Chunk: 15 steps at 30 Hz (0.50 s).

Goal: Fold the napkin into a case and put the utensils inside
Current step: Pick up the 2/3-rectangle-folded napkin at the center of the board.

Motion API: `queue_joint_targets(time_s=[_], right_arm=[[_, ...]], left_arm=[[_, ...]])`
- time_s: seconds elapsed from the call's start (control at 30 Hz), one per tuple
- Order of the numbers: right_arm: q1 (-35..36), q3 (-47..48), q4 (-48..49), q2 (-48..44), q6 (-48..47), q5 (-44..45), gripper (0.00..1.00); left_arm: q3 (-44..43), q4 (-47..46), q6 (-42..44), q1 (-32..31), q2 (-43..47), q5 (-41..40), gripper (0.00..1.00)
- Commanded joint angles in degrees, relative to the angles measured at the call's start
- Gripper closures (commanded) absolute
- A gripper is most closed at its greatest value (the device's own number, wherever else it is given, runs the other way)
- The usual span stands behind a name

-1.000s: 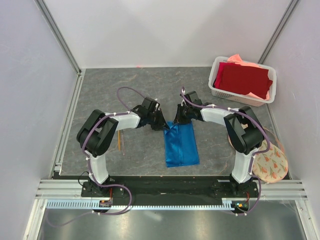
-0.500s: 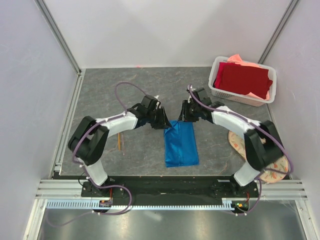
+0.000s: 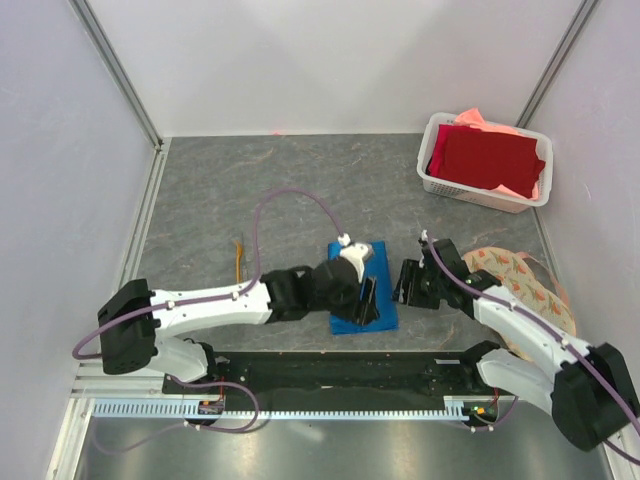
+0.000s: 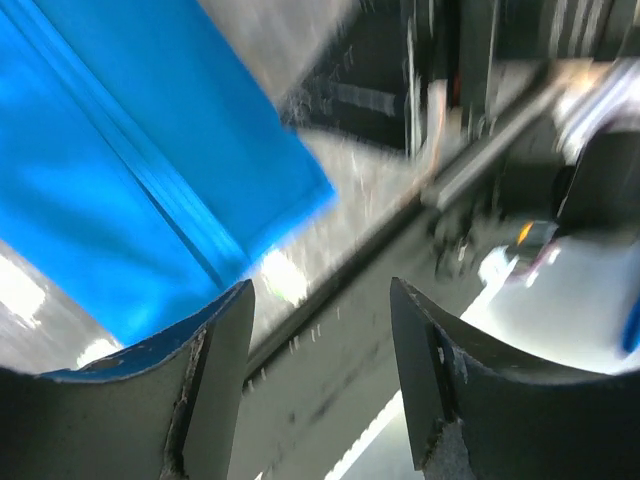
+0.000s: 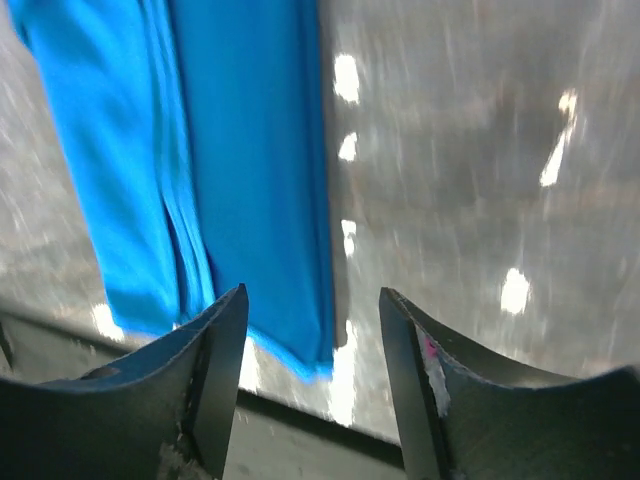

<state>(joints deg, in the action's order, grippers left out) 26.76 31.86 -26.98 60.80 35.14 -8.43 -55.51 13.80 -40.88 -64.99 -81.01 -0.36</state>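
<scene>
The napkin (image 3: pixel 386 292) lies folded into a narrow bright blue strip on the grey table, its near end close to the arms' base rail. My left gripper (image 3: pixel 367 300) hovers over the strip's near half, open and empty; in the left wrist view the blue napkin (image 4: pixel 130 170) fills the upper left, beyond the open left gripper (image 4: pixel 320 300). My right gripper (image 3: pixel 406 285) stands open just right of the strip; the napkin (image 5: pixel 200 150) lies ahead and left of the right gripper (image 5: pixel 312 305). The utensils (image 3: pixel 238 260), thin orange sticks, lie apart at the left.
A white basket (image 3: pixel 432 180) with dark red and salmon cloths stands at the back right. A round floral mat (image 3: pixel 525 285) lies under the right arm. The black base rail (image 3: pixel 340 365) runs along the near edge. Walls close in left, right and behind.
Both grippers have opened and let go of the napkin's far end. Both arms swung toward the near edge; the left now hangs over the strip's near half, the right beside it.
</scene>
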Motion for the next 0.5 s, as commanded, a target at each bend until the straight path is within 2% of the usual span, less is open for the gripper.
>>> queue_joint_targets(time_s=[0.0,0.23,0.33,0.47], right_arm=[[0.0,-6.3,-1.1,-6.8,5.4,-4.2,0.39],[0.0,-12.1,2.6,-11.0,7.1,-8.3,0.49],[0.0,-12.7,3.2,-9.0,6.3,-7.8,0.5],[0.0,-14.4,7.8,-5.9,6.9,-11.4,0.55]], left_arm=[[2.6,2.5,-4.1,-8.2,2.9,-14.0,0.36],[2.9,0.8,-6.2,-13.3,1.1,-16.2,0.36],[2.2,-0.2,-6.2,-14.2,-0.6,-16.6,0.36],[0.0,-0.4,-4.1,-14.5,-3.8,-15.7,0.35]])
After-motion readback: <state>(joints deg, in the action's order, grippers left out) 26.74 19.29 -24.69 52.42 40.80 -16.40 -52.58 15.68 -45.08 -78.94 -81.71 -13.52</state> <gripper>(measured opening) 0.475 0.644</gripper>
